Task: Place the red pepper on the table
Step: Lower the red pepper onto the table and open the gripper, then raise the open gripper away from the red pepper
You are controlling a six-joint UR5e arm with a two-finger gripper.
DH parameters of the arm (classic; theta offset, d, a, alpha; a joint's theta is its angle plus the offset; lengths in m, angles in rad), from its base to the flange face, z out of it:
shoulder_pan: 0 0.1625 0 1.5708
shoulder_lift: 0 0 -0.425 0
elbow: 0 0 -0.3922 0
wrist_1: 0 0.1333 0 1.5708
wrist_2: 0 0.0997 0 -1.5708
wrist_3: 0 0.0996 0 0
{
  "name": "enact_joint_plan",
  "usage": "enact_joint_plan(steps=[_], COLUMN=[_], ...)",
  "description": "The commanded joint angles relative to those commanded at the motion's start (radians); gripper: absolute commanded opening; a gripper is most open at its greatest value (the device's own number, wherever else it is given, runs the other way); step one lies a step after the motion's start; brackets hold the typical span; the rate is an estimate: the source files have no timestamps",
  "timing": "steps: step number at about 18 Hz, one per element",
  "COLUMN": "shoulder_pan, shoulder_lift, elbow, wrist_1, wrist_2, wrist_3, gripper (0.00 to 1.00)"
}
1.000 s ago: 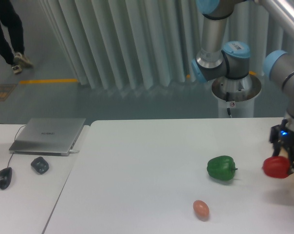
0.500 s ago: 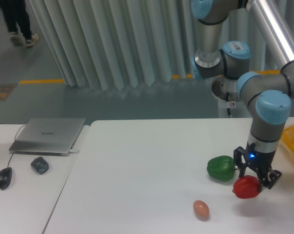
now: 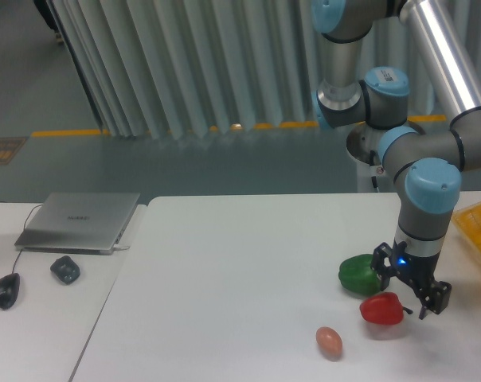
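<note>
White table [image 3: 224,263] fills the lower frame. At lower right the gripper [image 3: 400,294] is open and has let go of the red pepper [image 3: 381,309], just beside the green pepper [image 3: 358,274].

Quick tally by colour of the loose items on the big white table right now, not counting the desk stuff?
Red: 1, the red pepper, by the gripper
Green: 1, the green pepper
Pinkish-orange: 1, the egg-shaped object
Total: 3 on the table
</note>
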Motion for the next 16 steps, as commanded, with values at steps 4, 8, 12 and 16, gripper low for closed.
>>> enact_joint_plan(steps=[4,8,12,16], shoulder_pan=[0.000,0.005,-0.002,-0.002], shoulder_lift=[0.015,0.040,0.043,0.040], elbow=[0.005,0.003,0.000,0.006], wrist_1=[-0.002,-0.003,0.000,0.000], wrist_2=[0.034,0.083,0.151,0.149], wrist_3=[-0.002,-0.002,0.005,0.018], gripper=[1.00,1.00,1.00,1.00])
